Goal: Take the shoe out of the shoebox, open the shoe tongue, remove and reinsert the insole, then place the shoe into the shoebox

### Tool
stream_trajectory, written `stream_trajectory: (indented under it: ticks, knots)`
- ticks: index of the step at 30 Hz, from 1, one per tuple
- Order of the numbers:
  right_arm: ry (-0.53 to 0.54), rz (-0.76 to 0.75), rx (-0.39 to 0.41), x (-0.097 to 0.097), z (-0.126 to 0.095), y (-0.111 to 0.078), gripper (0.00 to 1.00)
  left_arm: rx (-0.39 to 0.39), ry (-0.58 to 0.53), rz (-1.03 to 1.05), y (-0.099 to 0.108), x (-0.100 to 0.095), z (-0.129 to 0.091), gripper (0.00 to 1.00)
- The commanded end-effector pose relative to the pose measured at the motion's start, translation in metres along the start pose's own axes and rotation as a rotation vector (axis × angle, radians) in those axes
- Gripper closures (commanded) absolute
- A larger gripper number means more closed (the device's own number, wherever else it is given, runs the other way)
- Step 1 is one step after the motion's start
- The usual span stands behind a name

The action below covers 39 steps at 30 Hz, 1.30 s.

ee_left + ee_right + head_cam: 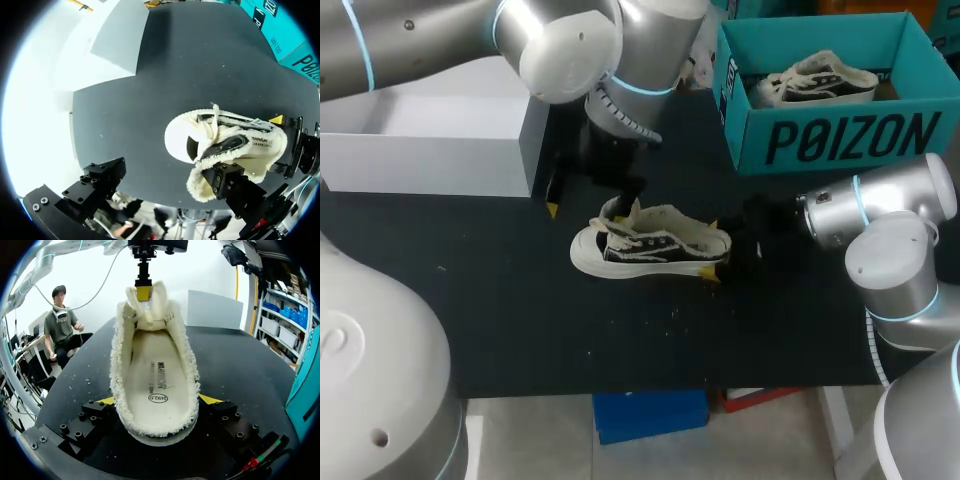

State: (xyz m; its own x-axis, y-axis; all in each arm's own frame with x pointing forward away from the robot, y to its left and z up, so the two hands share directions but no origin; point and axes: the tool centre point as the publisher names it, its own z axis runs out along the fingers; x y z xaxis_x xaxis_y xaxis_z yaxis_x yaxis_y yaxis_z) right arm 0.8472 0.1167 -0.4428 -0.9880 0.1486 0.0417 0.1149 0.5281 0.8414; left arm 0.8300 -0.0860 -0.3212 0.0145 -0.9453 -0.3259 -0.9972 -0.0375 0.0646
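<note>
left gripper (166,179) hangs beside the front half of the shoe (650,245) with its fingers spread wide: one finger (227,181) sits against the fleecy tongue (150,317) at the shoe's opening, and the other finger (102,180) stands clear of the shoe over the bare black mat (520,320). its own wrist view shows only the black finger blocks, not the yellow tips. the right wrist view shows one yellow tip up at the tongue, but whether it presses the tongue or only touches it is hard to make out. right gripper (157,400) pinches the heel of the shoe from both sides, its yellow tips half buried under the woolly collar. the shoe sits sole-down in the middle of the mat, toe toward the left arm's side, outside the teal shoebox (840,140). the insole (157,370) lies flat inside the shoe, its front end hidden beneath the tongue. a second shoe (818,80) rests in the shoebox, its lower part cut off by the box wall. a white box (430,150) stands at the far left of the mat, partly covered by the left arm.
</note>
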Motion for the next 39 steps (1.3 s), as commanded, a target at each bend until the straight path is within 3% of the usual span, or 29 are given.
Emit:
stream_trajectory:
  ticks: [1,11,19,28,32,34,35,36,37,39]
  knots:
    - [-0.002,0.001,0.001,0.000,0.002,-0.001,1.00,-0.004,0.020,-0.010,0.002,-0.010,0.009,0.00]
    - [-0.002,0.001,0.001,0.000,0.002,-0.001,1.00,-0.038,0.028,-0.030,0.003,-0.017,0.026,0.00]
    - [-0.002,0.001,0.001,0.000,0.002,-0.001,1.00,-0.041,0.036,-0.045,0.002,-0.023,0.026,0.00]
    - [-0.002,0.001,0.001,0.000,0.002,-0.001,1.00,0.042,0.083,0.053,-0.003,-0.027,-0.012,0.00]
    - [-0.002,0.001,0.001,0.000,0.002,-0.001,1.00,0.151,0.172,0.347,-0.006,-0.012,-0.034,0.00]
    - [-0.002,0.001,0.001,0.000,0.002,-0.001,1.00,0.212,0.150,0.541,-0.006,0.000,-0.042,0.00]
    - [-0.002,0.001,0.001,0.000,0.002,-0.001,1.00,0.226,0.213,0.682,-0.004,0.007,-0.046,0.56]
    - [-0.002,0.001,0.001,0.000,0.002,-0.001,1.00,0.238,0.267,0.799,-0.003,0.012,-0.050,0.82]
    - [-0.002,0.001,0.001,0.000,0.002,-0.001,1.00,0.243,0.259,0.903,-0.002,0.019,-0.053,1.00]
    - [-0.002,0.001,0.001,0.000,0.002,-0.001,1.00,0.185,0.306,1.202,0.003,0.033,-0.055,1.00]
